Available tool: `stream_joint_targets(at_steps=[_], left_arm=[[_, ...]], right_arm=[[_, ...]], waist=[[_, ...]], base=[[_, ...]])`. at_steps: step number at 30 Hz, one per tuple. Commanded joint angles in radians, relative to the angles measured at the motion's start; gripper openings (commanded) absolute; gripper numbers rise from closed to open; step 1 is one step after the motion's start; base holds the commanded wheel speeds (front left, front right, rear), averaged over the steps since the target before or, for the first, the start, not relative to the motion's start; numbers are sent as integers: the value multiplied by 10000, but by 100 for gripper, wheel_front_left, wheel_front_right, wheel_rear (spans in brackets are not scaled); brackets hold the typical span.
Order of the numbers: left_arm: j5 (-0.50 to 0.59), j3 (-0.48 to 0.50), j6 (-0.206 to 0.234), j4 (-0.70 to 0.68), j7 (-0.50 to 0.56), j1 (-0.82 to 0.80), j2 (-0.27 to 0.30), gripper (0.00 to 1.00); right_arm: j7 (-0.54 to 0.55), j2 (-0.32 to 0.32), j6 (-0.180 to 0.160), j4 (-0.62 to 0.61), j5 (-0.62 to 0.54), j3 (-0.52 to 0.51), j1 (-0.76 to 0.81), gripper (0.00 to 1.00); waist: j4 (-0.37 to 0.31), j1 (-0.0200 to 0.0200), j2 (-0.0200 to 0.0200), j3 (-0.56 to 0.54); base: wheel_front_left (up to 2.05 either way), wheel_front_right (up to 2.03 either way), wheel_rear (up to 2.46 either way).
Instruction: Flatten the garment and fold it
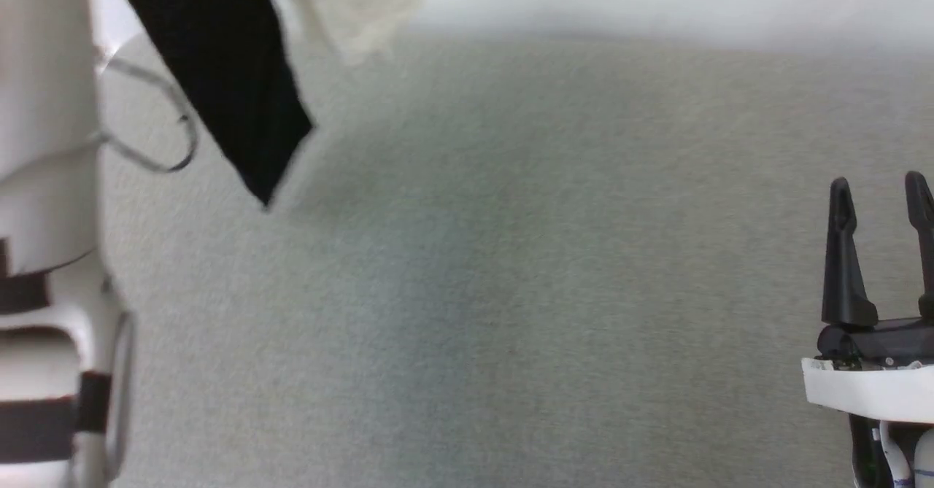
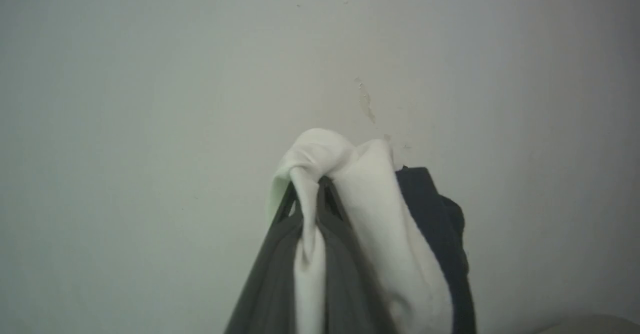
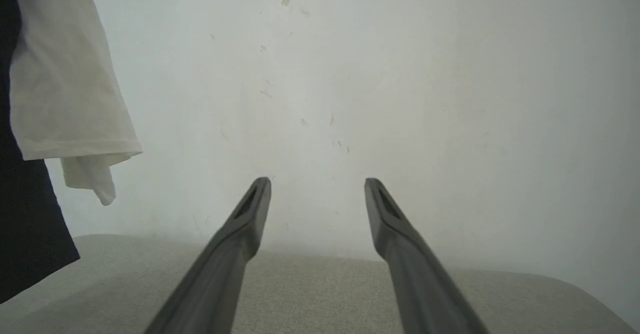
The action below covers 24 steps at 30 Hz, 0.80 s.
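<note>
Now: left gripper [image 2: 310,190] clamped shut on the bunched shirt [image 2: 372,214], dangling over the table [image 1: 511,291] at its far-left corner; right gripper [image 3: 317,194] wide open, empty. Best it catches a hanging hem corner, then both spread wide.

The garment [image 1: 233,87], black sleeve dangling, hangs above the grey bench [image 1: 511,291] at upper left; the right gripper [image 1: 879,181] sits lower right, fingers [image 1: 845,254] apart.

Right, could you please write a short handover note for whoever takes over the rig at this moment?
Left end effector: shut on a bunch of the garment, holding it up.
Right end effector: open, empty, above the grey surface.
Garment: hangs crumpled on the robot's left side, black sleeve dangling.
Done: picked up only.
Left: spread it flat on the surface, then fold.
</note>
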Motion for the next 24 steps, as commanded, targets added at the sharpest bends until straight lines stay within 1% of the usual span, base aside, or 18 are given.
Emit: stream_joint_targets(at_steps=[1,7,12,13,17,24], left_arm=[[-207,-75,-46,132,-160,-337,-365,0],[-758,-438,-211,792,-465,-1007,-1609,0],[-1153,-1107,-393,1093,-645,-879,-2269,0],[-1248,-1336,-433,1117,-689,-726,-2350,0],[-1731,-2205,-314,1172,-1025,183,-2500,0],[-2634,-4300,469,1219,-2074,2865,-2519,0]], right_arm=[[-62,82,-19,77,-60,-84,150,100],[-75,249,-19,39,-166,-291,322,100],[-80,298,-19,12,-140,-468,298,100],[-81,302,-19,10,-129,-541,303,100],[-83,310,-19,-27,-45,-791,277,100],[-84,313,-19,-43,60,-867,225,100]], waist=[[-655,3,0,-641],[-1144,3,0,-904],[-1575,3,0,-951],[-1643,3,0,-948],[-1920,3,0,-843],[-2434,3,0,-614]], base=[[0,0,0],[0,0,0],[0,0,0],[0,0,0],[0,0,0],[0,0,0]])
